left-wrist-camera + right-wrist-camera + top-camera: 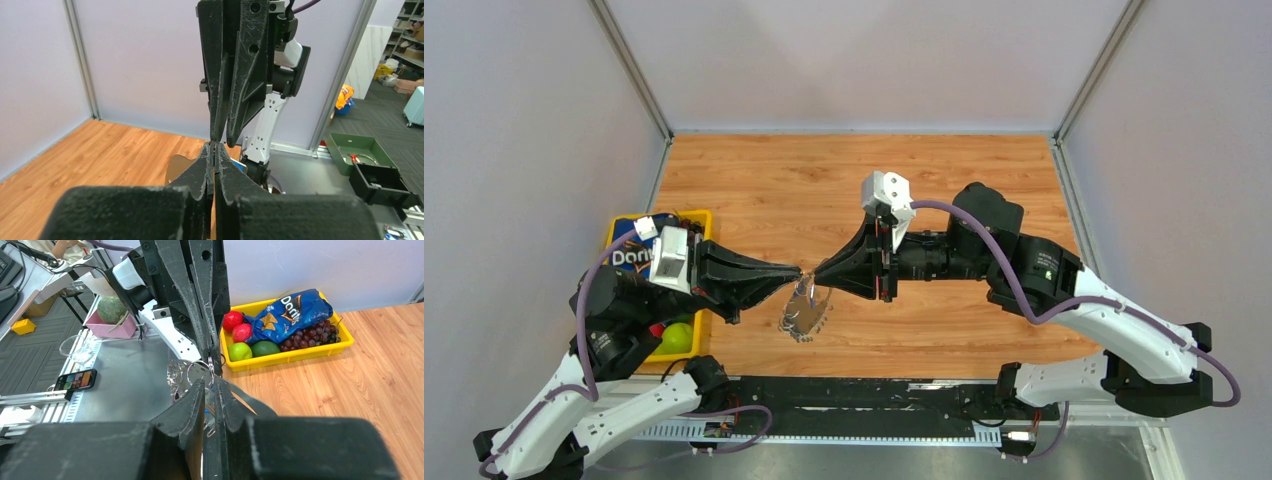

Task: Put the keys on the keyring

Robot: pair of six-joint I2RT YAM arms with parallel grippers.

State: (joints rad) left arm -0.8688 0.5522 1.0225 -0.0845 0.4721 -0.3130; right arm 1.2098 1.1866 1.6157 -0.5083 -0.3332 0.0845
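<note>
Right hand point(210, 385) pinched together, contents hidden; left hand point(214, 359) clamps keyring point(808, 306) above worktop point(824, 180). Recommend steady ring, slow tip-to-tip threading.

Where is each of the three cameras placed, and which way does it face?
Top external: above and behind the bases, looking down on the table; both arms show, left gripper and right gripper tip to tip above the hanging keyring.
Left wrist: on the left arm, facing the right arm and a wall; own fingers below.
Right wrist: on the right arm, facing the left arm and yellow bin; own fingers below.
Shared: top and right wrist views both show the keyring and bin.
</note>
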